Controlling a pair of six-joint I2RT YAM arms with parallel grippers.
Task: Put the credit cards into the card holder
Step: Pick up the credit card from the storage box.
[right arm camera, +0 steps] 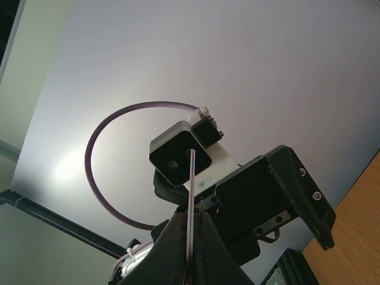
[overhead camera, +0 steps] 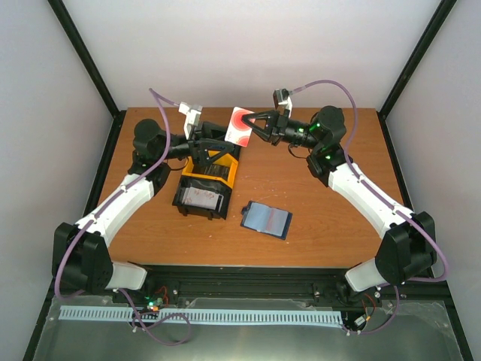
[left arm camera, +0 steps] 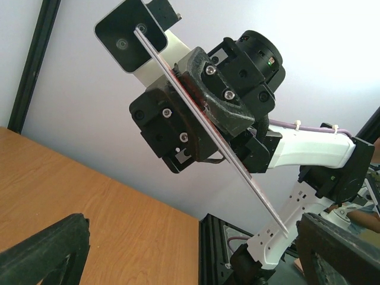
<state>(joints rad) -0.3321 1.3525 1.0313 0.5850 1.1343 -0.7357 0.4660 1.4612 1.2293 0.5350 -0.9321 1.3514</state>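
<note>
Above the far side of the wooden table (overhead camera: 323,203), the right gripper (overhead camera: 254,125) is pinching a thin white card (overhead camera: 240,126) with a red circle by one edge, fingers clamped flat on both faces. The card is hanging in the air with its printed face turned up towards the top camera and its long axis running roughly far-to-near. Both wrist cameras are catching it edge-on, as a hairline. The left gripper (overhead camera: 216,150) is hovering just beside it over the black-and-yellow tray (overhead camera: 225,177), fingers spread wide and holding nothing. A pale stack (overhead camera: 201,197) is lying in the tray's near compartment. The card holder (overhead camera: 266,219) is lying open and flat on the table just right of the tray, dark navy rim, blue-grey inside, long axis running left-right.
</note>
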